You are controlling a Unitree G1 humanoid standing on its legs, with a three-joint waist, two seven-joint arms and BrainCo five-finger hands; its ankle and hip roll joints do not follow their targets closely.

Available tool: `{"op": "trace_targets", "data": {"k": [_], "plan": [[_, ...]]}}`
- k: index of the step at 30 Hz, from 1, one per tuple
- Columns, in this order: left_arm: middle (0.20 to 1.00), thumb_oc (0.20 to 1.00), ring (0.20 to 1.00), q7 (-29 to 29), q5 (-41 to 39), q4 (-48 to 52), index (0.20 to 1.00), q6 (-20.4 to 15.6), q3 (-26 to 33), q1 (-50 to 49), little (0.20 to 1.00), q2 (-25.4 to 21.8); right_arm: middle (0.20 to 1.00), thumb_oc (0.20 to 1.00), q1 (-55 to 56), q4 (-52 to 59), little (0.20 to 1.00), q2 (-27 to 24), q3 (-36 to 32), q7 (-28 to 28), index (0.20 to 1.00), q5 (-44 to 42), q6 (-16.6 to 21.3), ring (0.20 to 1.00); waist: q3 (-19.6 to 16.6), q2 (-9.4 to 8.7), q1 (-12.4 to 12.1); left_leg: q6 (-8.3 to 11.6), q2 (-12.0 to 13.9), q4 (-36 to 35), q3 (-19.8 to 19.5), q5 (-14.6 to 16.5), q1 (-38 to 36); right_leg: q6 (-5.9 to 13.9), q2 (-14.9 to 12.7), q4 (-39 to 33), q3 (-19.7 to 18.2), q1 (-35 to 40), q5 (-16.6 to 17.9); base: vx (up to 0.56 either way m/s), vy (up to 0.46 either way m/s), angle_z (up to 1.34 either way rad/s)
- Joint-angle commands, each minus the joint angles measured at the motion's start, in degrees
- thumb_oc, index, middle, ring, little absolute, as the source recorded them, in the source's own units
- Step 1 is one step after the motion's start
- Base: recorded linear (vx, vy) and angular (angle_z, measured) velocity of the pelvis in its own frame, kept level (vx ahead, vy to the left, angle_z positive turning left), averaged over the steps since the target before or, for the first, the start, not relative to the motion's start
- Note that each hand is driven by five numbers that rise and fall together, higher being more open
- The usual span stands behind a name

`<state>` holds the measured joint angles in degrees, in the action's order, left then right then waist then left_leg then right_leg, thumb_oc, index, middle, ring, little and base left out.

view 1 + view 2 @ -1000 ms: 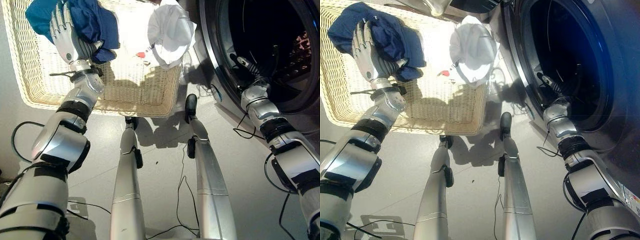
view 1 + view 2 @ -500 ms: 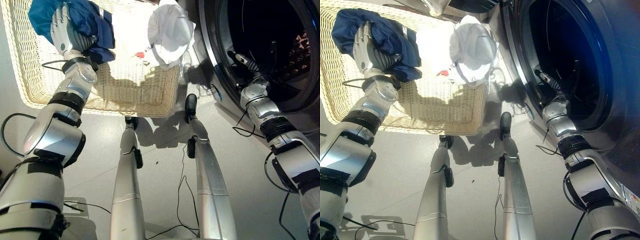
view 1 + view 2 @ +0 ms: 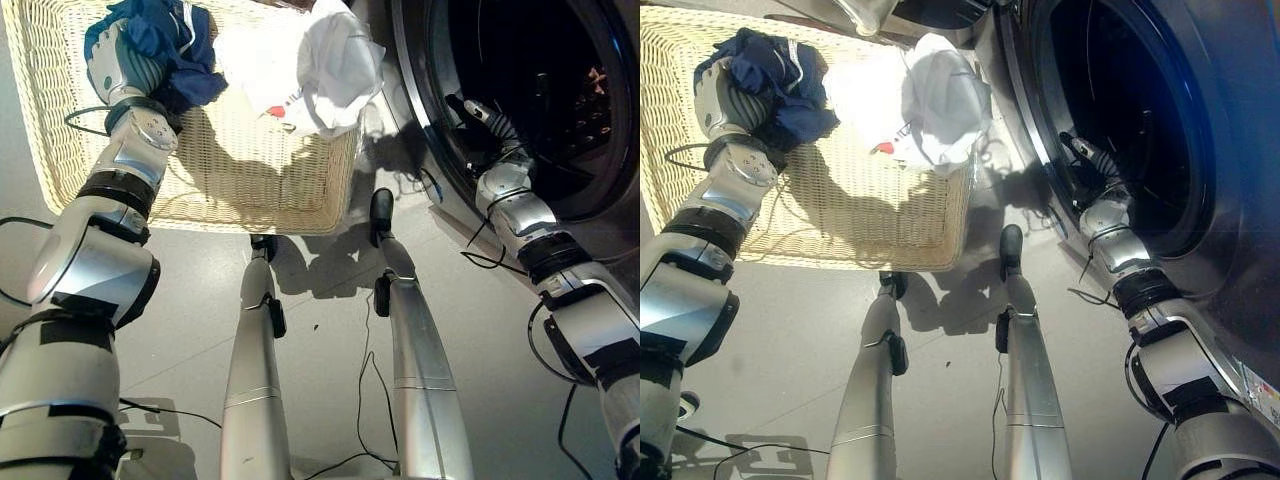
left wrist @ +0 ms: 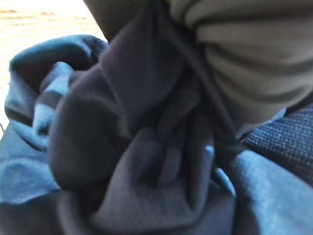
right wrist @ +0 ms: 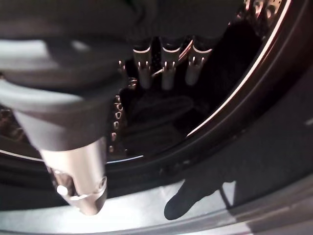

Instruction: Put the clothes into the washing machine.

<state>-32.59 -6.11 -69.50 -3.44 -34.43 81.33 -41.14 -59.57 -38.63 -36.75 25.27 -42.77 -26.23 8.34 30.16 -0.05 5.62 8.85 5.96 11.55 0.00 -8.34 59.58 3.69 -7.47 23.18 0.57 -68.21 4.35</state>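
Pale grey floor (image 3: 330, 340) lay under the scene, with a wide cream wicker basket (image 3: 260, 190) standing on it at the robot's left and a front-loading washing machine (image 3: 1240, 230) at its right, the round port open and the drum (image 3: 540, 90) dark inside.

Two pieces of clothing lay in the basket. A dark blue garment (image 3: 170, 45) was bunched at the far left part of the basket, and a white garment (image 3: 325, 60) was heaped at the far right corner, partly draped over the rim nearest the machine. A small red mark showed on the white cloth.

The left hand (image 3: 112, 68) sat in the basket against the blue garment, its fingers clenched in the cloth; the left wrist view showed blue folds gathered tight against the ribbed cover (image 4: 254, 63).

The right hand (image 3: 1087, 158) reached through the machine's port into the drum. In the right wrist view its fingers (image 5: 168, 71) hung fairly straight and released, grasping nothing, with a dark item lying low in the drum beyond them.
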Motion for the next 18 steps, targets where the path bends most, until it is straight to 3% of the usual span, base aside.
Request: {"op": "trace_targets", "data": {"k": [1, 2, 3, 4, 5, 6, 7, 9, 11, 14, 18], "plan": [[0.200, 0.200, 0.200, -1.35, -5.61, -0.60, 0.200, -7.35, 5.14, -5.03, 0.200, 2.05, 1.000, 1.000, 2.08, 5.17, 1.000, 1.26, -3.21, 3.47, 1.000, -3.88, 7.19, 1.000, -0.37, -1.33, 0.29, -1.71, -3.92, 2.10, -0.62, 2.68, -0.04, 3.98, 4.40, -4.67, 3.11, 3.98, 2.03, 0.00, 0.000, 0.00], [0.200, 0.200, 0.200, -1.73, -7.27, 0.50, 0.200, -9.57, 6.03, -5.63, 0.200, 2.10, 1.000, 1.000, 2.67, 6.06, 1.000, 1.40, -3.69, 4.64, 1.000, -5.23, 8.09, 1.000, -0.37, -1.35, 0.25, -1.70, -3.93, 2.05, -0.67, 2.70, -0.06, 3.96, 4.38, -4.73, 3.17, 4.03, 2.01, 0.00, 0.000, 0.00], [0.200, 0.200, 0.200, -2.33, -9.30, 5.30, 0.200, -15.97, 9.01, -8.55, 0.200, 2.60, 1.000, 1.000, 5.82, 9.63, 1.000, 2.64, -5.42, 7.13, 1.000, -6.96, 10.35, 1.000, -0.37, -1.40, 0.00, -1.71, -3.91, 1.77, -0.70, 3.16, -0.51, 3.98, 4.38, -4.92, 3.37, 4.48, 1.54, 0.00, 0.000, 0.00], [0.200, 0.200, 0.200, -1.40, -11.64, 7.71, 0.200, -19.33, 10.40, -10.07, 0.200, 3.00, 1.000, 1.000, 7.52, 11.12, 1.000, 3.02, -6.35, 9.49, 1.000, -8.69, 11.56, 1.000, -0.37, -1.37, -0.16, -1.75, -3.99, 1.60, -0.80, 3.15, -0.62, 3.95, 4.35, -5.03, 3.42, 4.66, 1.47, 0.00, 0.000, 0.00], [0.200, 0.200, 0.200, -1.35, -11.68, 7.71, 0.200, -19.35, 10.44, -9.81, 0.200, 2.90, 1.000, 1.000, 7.26, 11.11, 1.000, 2.93, -6.41, 9.55, 1.000, -8.74, 11.56, 1.000, -0.37, -1.35, -0.11, -1.77, -4.05, 1.53, -0.81, 2.71, -0.12, 3.93, 4.30, -5.17, 3.42, 4.21, 1.90, 0.00, 0.000, 0.00], [0.200, 0.200, 0.200, -0.51, -13.45, 13.36, 0.200, -24.03, 12.81, -13.02, 0.200, 4.31, 1.000, 1.000, 10.17, 14.71, 1.000, 4.39, -8.23, 11.63, 1.000, -8.82, 12.12, 1.000, -0.37, -1.34, -0.43, -1.89, -4.21, 1.52, -1.04, 3.25, -0.51, 3.91, 4.41, -4.89, 3.50, 4.51, 1.35, 0.00, 0.000, 0.00], [0.200, 0.200, 0.200, 0.03, -14.18, 17.32, 0.200, -26.31, 14.14, -15.30, 0.200, 5.34, 1.000, 1.000, 12.09, 17.13, 1.000, 5.24, -9.35, 12.88, 1.000, -8.75, 12.24, 1.000, -0.37, -1.26, -0.66, -2.06, -4.37, 1.50, -1.24, 3.35, -0.50, 3.91, 4.40, -4.79, 3.57, 4.49, 1.27, 0.00, 0.000, 0.00], [0.200, 0.200, 0.200, 0.72, -14.49, 18.96, 0.200, -27.94, 14.73, -16.41, 0.200, 5.82, 1.000, 1.000, 12.98, 18.12, 1.000, 5.63, -9.83, 13.81, 1.000, -9.17, 12.51, 1.000, -0.37, -1.21, -0.78, -2.17, -4.44, 1.51, -1.35, 3.41, -0.46, 3.90, 4.39, -4.72, 3.60, 4.45, 1.23, 0.00, -0.026, 0.01], [0.200, 0.200, 0.200, 2.24, -11.66, 30.97, 0.200, -34.54, 16.86, -23.71, 0.200, 9.72, 1.000, 1.000, 18.32, 25.86, 1.000, 9.05, -12.95, 18.24, 1.000, -7.91, 11.85, 1.000, -0.37, -0.91, -1.79, -2.80, -5.04, 1.43, -1.93, 3.46, -0.40, 3.98, 3.99, -4.52, 4.31, 4.49, 1.44, -0.01, -0.084, 0.02], [0.200, 0.200, 0.200, 6.15, -7.07, 40.95, 0.200, -39.54, 19.31, -29.99, 0.200, 14.52, 1.000, 1.000, 22.08, 32.81, 1.000, 11.64, -14.38, 21.69, 1.000, -5.45, 10.66, 1.000, -0.37, -0.66, -2.63, -3.60, -5.60, 1.68, -2.54, 3.65, -0.48, 4.10, 3.42, -3.95, 4.81, 4.55, 1.53, 0.00, -0.066, 0.02], [0.200, 0.200, 0.200, 10.73, -5.73, 50.44, 0.200, -39.94, 19.50, -33.86, 0.200, 16.23, 1.000, 1.000, 24.26, 38.12, 1.000, 12.90, -14.58, 24.01, 1.000, -2.94, 8.75, 1.000, -0.37, -0.47, -3.12, -4.23, -6.12, 1.92, -2.85, 3.47, -0.47, 4.20, 2.98, -3.66, 5.27, 4.49, 2.00, 0.01, -0.044, 0.03]]}}
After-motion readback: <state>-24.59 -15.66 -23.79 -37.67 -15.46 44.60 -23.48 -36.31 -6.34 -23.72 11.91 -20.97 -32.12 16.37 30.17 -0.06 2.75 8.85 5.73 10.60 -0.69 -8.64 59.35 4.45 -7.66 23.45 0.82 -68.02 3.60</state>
